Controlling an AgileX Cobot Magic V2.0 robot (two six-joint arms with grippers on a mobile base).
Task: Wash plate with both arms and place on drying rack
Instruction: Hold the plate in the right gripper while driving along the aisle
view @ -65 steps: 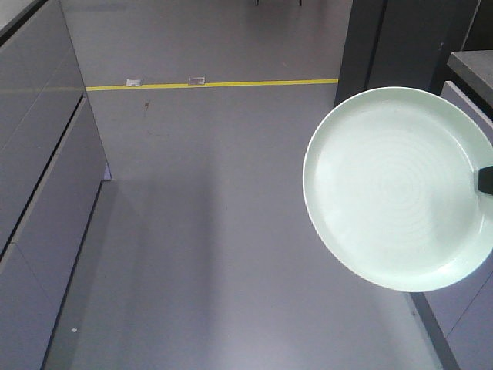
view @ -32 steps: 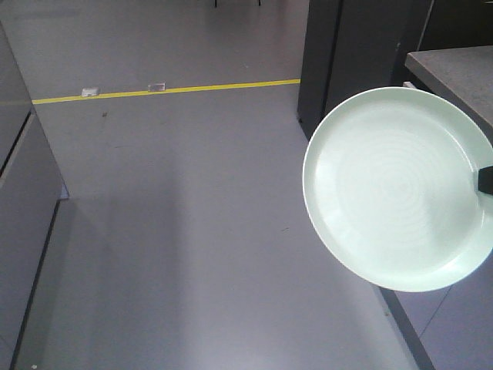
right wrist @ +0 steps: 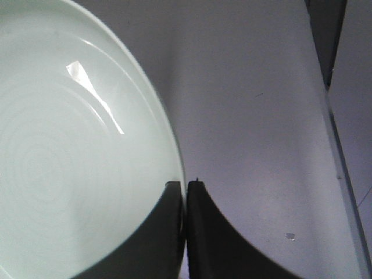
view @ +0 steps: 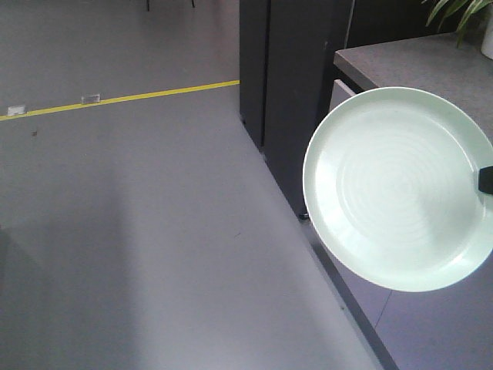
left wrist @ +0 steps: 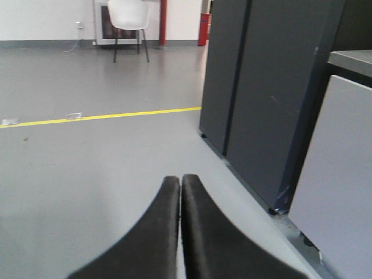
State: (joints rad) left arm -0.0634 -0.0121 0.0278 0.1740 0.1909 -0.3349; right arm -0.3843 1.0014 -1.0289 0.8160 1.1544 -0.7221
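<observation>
Our right claw [right wrist: 185,186] clamps the plate [view: 397,189] by its rim; the plate hangs tilted in the air over the floor [view: 154,231], beside a dark cabinet [view: 296,92]. Our left claw [left wrist: 181,180] is pressed closed, empty.

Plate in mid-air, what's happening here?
The robot's right pincer is clamped on the rim of a pale green plate, holding it in the air above the floor, next to a grey counter. The left pincer is shut and holds nothing.
</observation>
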